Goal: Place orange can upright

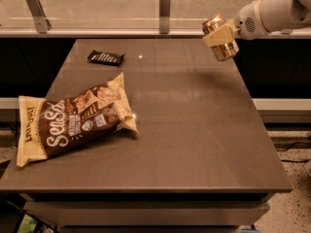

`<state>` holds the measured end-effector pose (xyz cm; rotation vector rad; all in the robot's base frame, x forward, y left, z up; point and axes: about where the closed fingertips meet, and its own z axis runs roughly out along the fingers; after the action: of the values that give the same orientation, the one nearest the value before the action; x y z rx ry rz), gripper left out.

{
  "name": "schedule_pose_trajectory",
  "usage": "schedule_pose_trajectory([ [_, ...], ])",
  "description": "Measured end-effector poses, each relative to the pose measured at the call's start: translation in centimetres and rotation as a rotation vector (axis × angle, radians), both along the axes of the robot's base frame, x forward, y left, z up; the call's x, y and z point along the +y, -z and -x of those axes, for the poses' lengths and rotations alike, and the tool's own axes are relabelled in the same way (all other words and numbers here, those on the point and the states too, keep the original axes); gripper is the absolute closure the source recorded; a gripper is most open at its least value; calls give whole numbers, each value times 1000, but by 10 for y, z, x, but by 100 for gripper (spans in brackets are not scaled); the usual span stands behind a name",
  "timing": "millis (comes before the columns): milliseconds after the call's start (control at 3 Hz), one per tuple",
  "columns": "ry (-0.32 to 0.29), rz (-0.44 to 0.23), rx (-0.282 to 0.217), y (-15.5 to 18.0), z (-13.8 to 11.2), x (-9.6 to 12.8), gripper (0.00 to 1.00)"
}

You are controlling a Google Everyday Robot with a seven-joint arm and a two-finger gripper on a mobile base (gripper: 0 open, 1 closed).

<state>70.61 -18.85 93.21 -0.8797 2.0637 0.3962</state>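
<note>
Gripper [221, 37] upper right, fingers clamped on orange can [226, 50]. Can held tilted, top end toward upper left, raised over far right corner of table [194, 130]. White arm [272, 12] enters from right edge. Chip bag [73, 123] lying flat near left. Dark snack bar [106, 58] far left, well apart from can.
</note>
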Motion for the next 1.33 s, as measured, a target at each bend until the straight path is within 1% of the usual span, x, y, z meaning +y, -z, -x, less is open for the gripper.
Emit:
schedule_pose_trajectory([
  [667,-28,-128,-60,8,-2,1,100],
  [1333,-88,-212,-108,11,-12,9,100],
])
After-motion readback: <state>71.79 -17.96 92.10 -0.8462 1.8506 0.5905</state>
